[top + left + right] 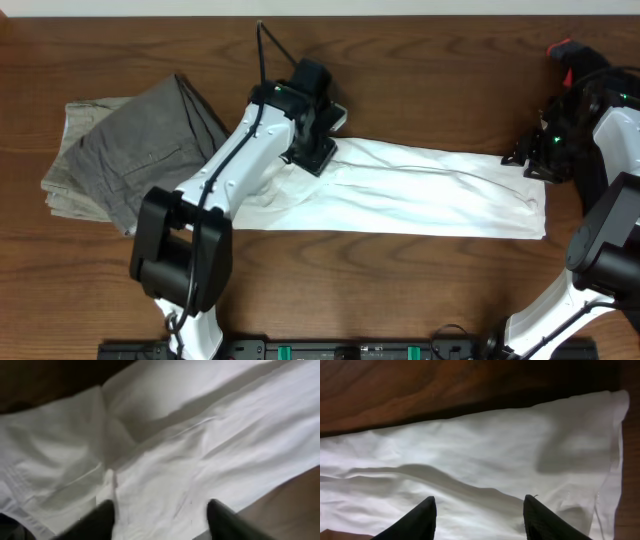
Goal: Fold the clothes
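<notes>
The shirt (430,190) is lying in a long band on the surface (400,60), one end under each hand; left hand (160,520) and right hand (477,517) are hovering part-open, empty, seemingly lining up an endwise fold

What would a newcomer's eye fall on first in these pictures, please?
First, the white T-shirt, laid out as a long strip across the middle of the dark wooden table. Next, the left pincer over its left end and the right pincer at its right end, both with fingers apart. Folded grey-khaki trousers lie at the far left.
</notes>
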Tool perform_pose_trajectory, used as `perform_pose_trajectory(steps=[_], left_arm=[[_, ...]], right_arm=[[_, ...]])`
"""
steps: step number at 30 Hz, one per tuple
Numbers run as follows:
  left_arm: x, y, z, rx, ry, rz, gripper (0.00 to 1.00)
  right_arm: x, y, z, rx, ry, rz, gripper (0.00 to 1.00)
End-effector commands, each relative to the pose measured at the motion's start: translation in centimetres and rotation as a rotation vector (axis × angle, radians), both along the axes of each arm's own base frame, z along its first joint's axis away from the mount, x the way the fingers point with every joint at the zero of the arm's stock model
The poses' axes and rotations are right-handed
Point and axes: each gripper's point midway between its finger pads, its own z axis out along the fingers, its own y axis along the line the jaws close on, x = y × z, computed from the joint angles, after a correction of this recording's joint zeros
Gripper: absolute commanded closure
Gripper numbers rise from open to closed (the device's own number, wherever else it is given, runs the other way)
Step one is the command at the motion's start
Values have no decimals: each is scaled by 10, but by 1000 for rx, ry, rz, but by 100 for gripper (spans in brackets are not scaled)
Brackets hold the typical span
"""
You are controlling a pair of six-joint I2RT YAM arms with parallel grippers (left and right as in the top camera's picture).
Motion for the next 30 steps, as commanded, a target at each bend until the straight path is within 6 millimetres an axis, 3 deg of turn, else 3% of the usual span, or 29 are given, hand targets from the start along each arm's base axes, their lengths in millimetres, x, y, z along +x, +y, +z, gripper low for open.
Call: perform_pose_trajectory(steps=[1,12,15,18,22,25,30], left_arm=[[3,0,5,-8,-8,10,34],[21,6,-31,63,-40,9,37],[23,6,-41,70,-31,9,46],[23,6,-44,74,-24,10,67],[21,7,-44,77,-17,11,85],[17,9,-43,84,1,21,93],[6,11,-34,97,48,66,94]], right_arm=[[-2,-1,0,-2,4,-11,46],[-3,-1,0,0,7,-11,46],[-4,0,0,3,16,-11,46],[-6,0,0,5,23,-11,47],[-6,1,0,5,23,-11,46],[-6,1,0,6,23,-11,47],[-6,0,0,5,22,-11,46]])
